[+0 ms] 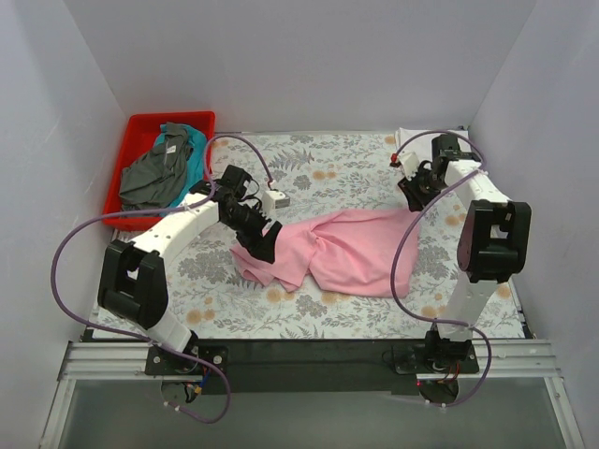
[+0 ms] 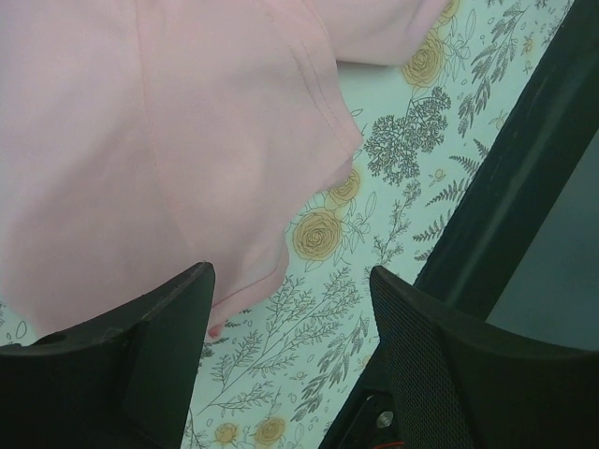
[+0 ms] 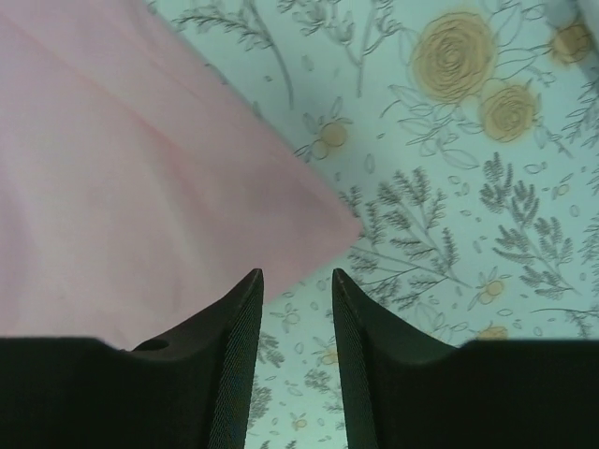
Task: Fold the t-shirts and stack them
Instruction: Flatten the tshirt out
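Light pink t-shirt (image 1: 337,248), rumpled, sprawled across the middle of the floral tablecloth (image 1: 337,168). Over its left end, left gripper (image 2: 290,281), jaws wide apart, nothing between them. At its far right corner, right gripper (image 3: 298,281), just a narrow gap, nothing pinched, cloth edge just beside the fingertips. Well off to the far left of the shirt, red bin (image 1: 140,126), dark grey t-shirt (image 1: 150,178) and teal t-shirt (image 1: 195,166) heaped inside. Plain white walls (image 1: 299,56) on three sides.
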`<state>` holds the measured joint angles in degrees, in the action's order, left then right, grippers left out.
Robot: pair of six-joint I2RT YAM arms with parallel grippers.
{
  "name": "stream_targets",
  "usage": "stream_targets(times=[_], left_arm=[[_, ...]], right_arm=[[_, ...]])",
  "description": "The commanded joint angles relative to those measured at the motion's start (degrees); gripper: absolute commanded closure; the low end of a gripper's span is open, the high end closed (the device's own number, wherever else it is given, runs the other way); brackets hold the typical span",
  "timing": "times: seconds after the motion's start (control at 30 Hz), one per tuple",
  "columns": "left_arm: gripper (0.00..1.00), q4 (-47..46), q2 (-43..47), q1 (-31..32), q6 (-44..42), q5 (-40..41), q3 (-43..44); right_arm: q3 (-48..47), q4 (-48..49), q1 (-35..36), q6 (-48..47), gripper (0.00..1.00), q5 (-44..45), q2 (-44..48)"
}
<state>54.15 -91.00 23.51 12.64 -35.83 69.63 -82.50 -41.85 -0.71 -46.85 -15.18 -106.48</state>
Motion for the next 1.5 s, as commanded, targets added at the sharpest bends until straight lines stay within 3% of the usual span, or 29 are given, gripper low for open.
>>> stream_targets(times=[0.0,0.4,0.7,0.87,1.07,1.23,1.27,1.47], left_arm=[[0.34,-0.1,3.9,0.75,-0.6,-1.26,-1.42],[0.34,-0.45,3.2,0.84,-0.16,0.59,-1.51],[0.34,0.34,2.32,0.92,-0.69,-0.81,-0.54],[0.35,-1.93,4.16,3.82,-1.66,-1.08,-2.12],[0.48,-6.15,4.87,9.71,-5.52,1.99,-4.67],[0.58,-12.04,9.6,12.7,-14.89,6.11,-13.08],[0.64,-13.62,10.83,13.75,-16.5,6.91,-15.03],[0.66,-37.25,27.96,17.09,-24.93,10.87,-35.04]], right_arm=[[-6.87,2.56,-0.26,-0.43,0.61,1.64,-5.13],[-8.29,2.47,-0.43,-3.33,0.52,0.42,-11.03],[-7.85,2.56,-0.61,-4.3,0.53,1.47,-15.07],[-7.06,2.38,-0.7,-4.39,0.66,0.68,-15.52],[-4.08,1.94,-0.78,-5.35,0.99,0.5,-13.24],[-1.88,1.33,-0.78,-4.83,0.99,-0.46,-10.51],[-1.27,1.15,-0.78,-4.66,0.99,-0.81,-9.64],[1.28,0.71,-0.78,-2.98,0.99,-1.87,-6.82]])
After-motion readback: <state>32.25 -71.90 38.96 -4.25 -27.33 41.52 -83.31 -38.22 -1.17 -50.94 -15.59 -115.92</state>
